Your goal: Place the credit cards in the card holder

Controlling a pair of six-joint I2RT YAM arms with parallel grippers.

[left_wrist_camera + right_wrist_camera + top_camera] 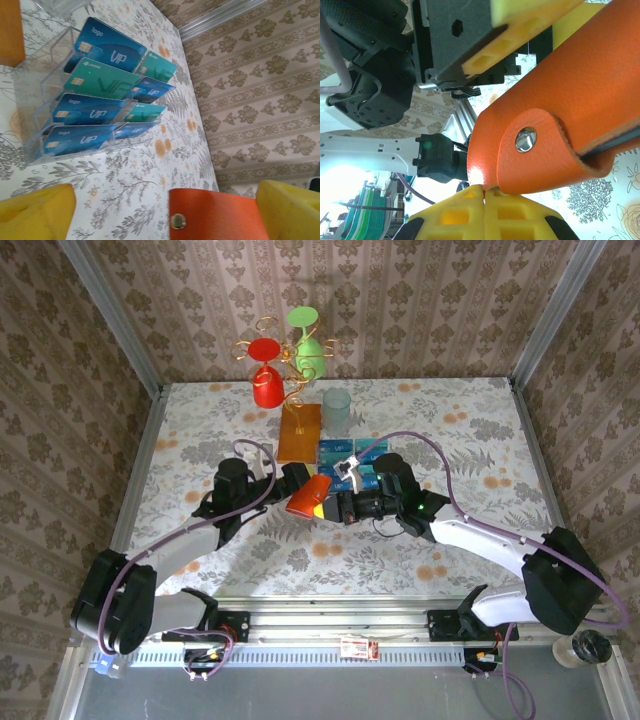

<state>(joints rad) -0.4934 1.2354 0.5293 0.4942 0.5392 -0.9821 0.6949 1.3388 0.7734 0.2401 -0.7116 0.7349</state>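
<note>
This is a robot lab test cell dressed as a room. Wallpaper-print panels (400,300) in bare metal posts (112,320) wall the floral table (480,420) at nine, twelve and three o'clock. At six o'clock, the left arm (185,545) and right arm (480,538) are bolted to an aluminium rail (340,628) and trail purple cable (440,455). Toward twelve o'clock stand racked credit cards (335,450) and a wire stand (290,370).
</note>
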